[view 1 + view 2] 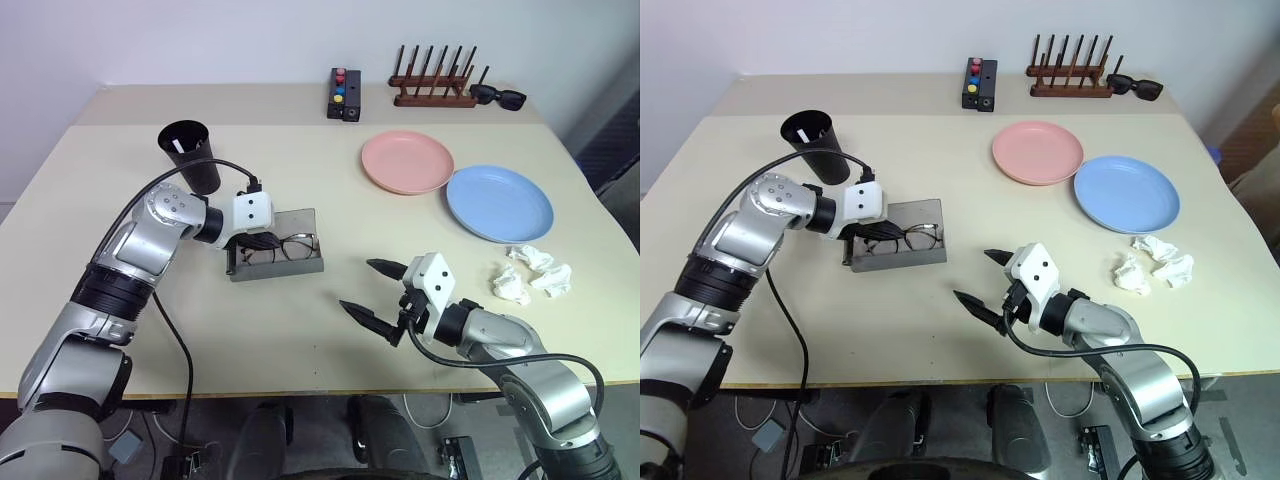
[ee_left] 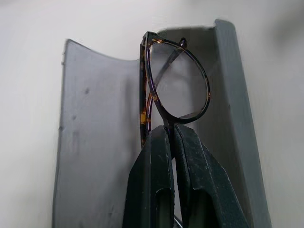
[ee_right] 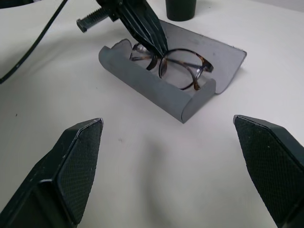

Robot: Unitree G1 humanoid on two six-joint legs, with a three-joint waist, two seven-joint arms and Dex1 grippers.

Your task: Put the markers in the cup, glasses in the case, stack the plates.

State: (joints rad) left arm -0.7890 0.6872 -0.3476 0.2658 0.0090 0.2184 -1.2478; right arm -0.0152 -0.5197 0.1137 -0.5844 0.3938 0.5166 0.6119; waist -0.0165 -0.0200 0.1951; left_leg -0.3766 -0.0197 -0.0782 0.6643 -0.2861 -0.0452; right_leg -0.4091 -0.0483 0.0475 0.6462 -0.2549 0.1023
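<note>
1. Beige table (image 1: 300,340); pink plate (image 1: 405,161) and blue plate (image 1: 498,203) lie side by side, crumpled tissues (image 1: 530,272) near them.
2. Left gripper (image 2: 170,137) pinches glasses (image 1: 290,246) inside open case (image 1: 300,262); right gripper (image 1: 372,290) gapes wide, empty, beside the case.

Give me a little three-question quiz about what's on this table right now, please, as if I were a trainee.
1. True or false: the pink plate is stacked on the blue plate.
2. Which gripper has its jaws shut on the glasses: left or right?
3. Where are the glasses? A) beside the wooden rack B) in the open grey case C) inside the black cup

Key: 1. False, they lie side by side. 2. Left; the right gripper's jaws are wide open. 3. B.
</note>
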